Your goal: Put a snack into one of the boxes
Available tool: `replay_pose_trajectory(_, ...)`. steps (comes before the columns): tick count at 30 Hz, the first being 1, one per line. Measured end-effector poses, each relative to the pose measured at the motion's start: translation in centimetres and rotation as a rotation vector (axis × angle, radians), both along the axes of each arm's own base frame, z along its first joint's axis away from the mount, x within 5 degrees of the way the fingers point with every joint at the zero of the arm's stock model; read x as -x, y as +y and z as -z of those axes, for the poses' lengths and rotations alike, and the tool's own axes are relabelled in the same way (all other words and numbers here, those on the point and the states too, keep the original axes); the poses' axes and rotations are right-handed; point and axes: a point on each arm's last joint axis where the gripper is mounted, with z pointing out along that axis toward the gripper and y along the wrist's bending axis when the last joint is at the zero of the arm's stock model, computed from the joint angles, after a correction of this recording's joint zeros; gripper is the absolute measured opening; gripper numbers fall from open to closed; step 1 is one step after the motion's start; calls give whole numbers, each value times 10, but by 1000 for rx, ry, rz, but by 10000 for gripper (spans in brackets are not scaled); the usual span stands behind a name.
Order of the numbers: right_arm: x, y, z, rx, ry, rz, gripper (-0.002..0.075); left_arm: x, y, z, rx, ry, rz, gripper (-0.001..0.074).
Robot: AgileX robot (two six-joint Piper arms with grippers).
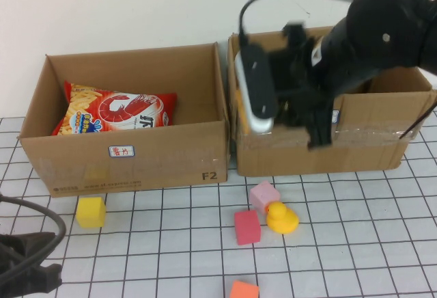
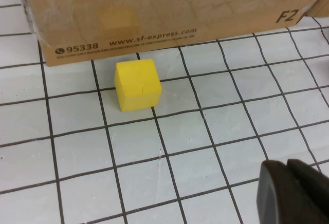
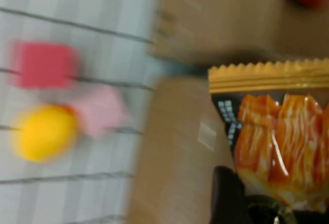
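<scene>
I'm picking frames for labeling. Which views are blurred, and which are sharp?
High view: the right gripper over the right box is motion-smeared; the boxes, blocks and left gripper low at the near left are crisp. Left wrist view: sharp, with the yellow block and box print readable. Right wrist view: heavily blurred throughout, with the snack bag clearest.

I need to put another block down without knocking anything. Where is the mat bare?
Bare mat lies in front of the left box, between the yellow cube and the red cube, and right of the duck. It is crowded around the duck and pink cube. The left tool fills the near left corner; the right tool hangs at the right box.
</scene>
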Motion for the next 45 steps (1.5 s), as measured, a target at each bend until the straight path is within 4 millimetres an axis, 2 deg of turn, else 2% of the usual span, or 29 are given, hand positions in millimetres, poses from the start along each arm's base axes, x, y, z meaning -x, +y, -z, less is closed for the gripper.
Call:
replay_pose_trajectory(2, -12, -8, -4, -5, -85, 73, 386, 0, 0, 0, 0, 0, 0, -1)
replay_pose_trajectory(7, -48, -32, -6, -155, -226, 294, 386, 0, 0, 0, 3, 0, -1, -1)
replay_pose_trajectory(12, -77, -55, 9, -398, -182, 558, 394, 0, 0, 0, 8, 1, -1, -1)
replay_pose_trajectory(15, -84, -64, 14, -509, -132, 686, 473, 0, 0, 0, 10, 0, -2, -1)
replay_pose_trajectory(18, -85, -65, 15, -550, -109, 735, 542, 0, 0, 0, 9, 0, -1, -1)
replay_pose_trajectory(21, -83, -67, 12, -557, -99, 756, 544, 0, 0, 0, -5, -5, 10, -1)
replay_pose_trajectory(23, -79, -69, 4, -557, -96, 772, 496, 0, 0, 0, -14, -12, 11, -1)
replay_pose_trajectory(26, -65, -76, -18, -561, -104, 788, 341, 0, 1, -3, -39, -44, 9, -1)
replay_pose_trajectory(28, -52, -82, -40, -562, -125, 789, 185, 3, 2, -7, -66, -75, 10, -1)
replay_pose_trajectory(31, -28, -94, -72, -544, -169, 770, 55, 14, 4, -11, -105, -148, -7, -1)
replay_pose_trajectory(34, -2, -106, -102, -560, -207, 760, 14, 29, 6, -15, -150, -257, -43, -1)
replay_pose_trajectory(37, 28, -115, -124, -624, -217, 728, 4, 48, 9, -16, -195, -382, -85, -1)
replay_pose_trajectory(41, 69, -125, -124, -679, -193, 667, 0, 72, 11, -13, -249, -536, -124, -1)
replay_pose_trajectory(45, 106, -137, -98, -712, -182, 645, -1, 87, 10, -15, -272, -633, -132, -1)
